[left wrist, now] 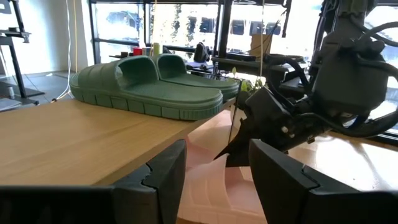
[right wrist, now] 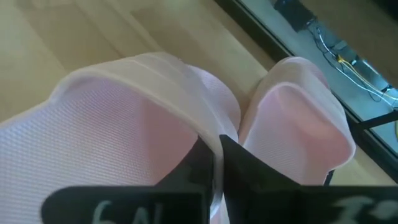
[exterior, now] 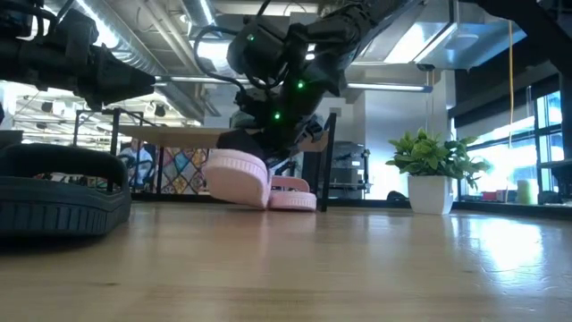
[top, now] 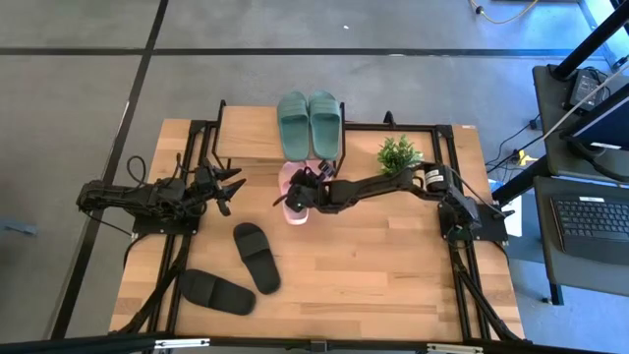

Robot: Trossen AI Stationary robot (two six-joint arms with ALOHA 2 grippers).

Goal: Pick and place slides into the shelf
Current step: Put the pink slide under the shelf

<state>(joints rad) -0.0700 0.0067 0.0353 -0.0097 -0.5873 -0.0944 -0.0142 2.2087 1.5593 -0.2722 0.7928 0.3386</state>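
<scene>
Two dark green slides (top: 310, 123) lie side by side on the shelf's wooden top board (top: 251, 136); the left wrist view shows the same slides (left wrist: 149, 87). In front of the shelf are two pale pink slides. My right gripper (top: 295, 194) is shut on the left pink slide (right wrist: 118, 124), and the other pink slide (right wrist: 301, 118) lies right beside it. Two black slides (top: 257, 256) (top: 216, 292) rest sole-down on the table nearer the front. My left gripper (top: 232, 187) hangs open at the table's left with nothing between its fingers. My right gripper pinches the pink slide's wide strap (right wrist: 214, 140) between its two fingers, at the strap's side next to the other pink slide. The fingers slant down from the table's right. The slide (exterior: 237, 174) sits tipped, with its lower edge on the table.
A small potted plant (top: 398, 152) stands at the table's far right, beside my right arm. The shelf's black frame (exterior: 326, 161) rises just behind the pink slides. Bare wood stretches across the front right of the table (top: 393, 275).
</scene>
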